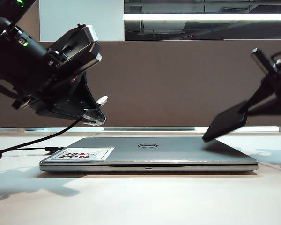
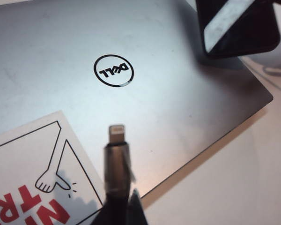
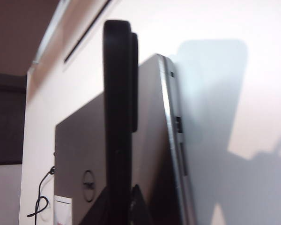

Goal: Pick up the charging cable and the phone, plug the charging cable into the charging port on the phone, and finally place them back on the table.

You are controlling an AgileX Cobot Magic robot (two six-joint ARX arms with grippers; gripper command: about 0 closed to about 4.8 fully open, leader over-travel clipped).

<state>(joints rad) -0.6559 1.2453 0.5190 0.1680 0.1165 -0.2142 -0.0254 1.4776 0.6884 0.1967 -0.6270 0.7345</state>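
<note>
A brown fabric divider (image 1: pixel 178 84) backs the white tabletop (image 1: pixel 140 197), where a closed silver Dell laptop (image 1: pixel 178 150) lies with a red-lettered sticker (image 1: pixel 82 153) at one corner.

My left gripper (image 1: pixel 94 117) hangs over the sticker end of the lid, its fingers closed on the charging cable (image 2: pixel 116 164) just behind the plug — the silver tip juts out free, and the cord trails down to loop on the tabletop at the left. My right gripper (image 1: pixel 271 96) hangs over the opposite end of the laptop, its fingers clamped on the phone (image 1: pixel 225 123), which tilts with its lower end just above the lid.

I judge the phone light but glossy and slippery, so a grip across its 2 flat faces near 1 end suits it, leaving the opposite short edge free. The cord is limp; only the collar is stiff enough to steer the plug, and the tip looks delicate.

The charging port itself I cannot make out in any view. My right wrist sees the phone edge-on as a dark bar, and my own fingers are mostly cut off or lost in shadow there — the exterior view shows that hand only as a silhouette.
</note>
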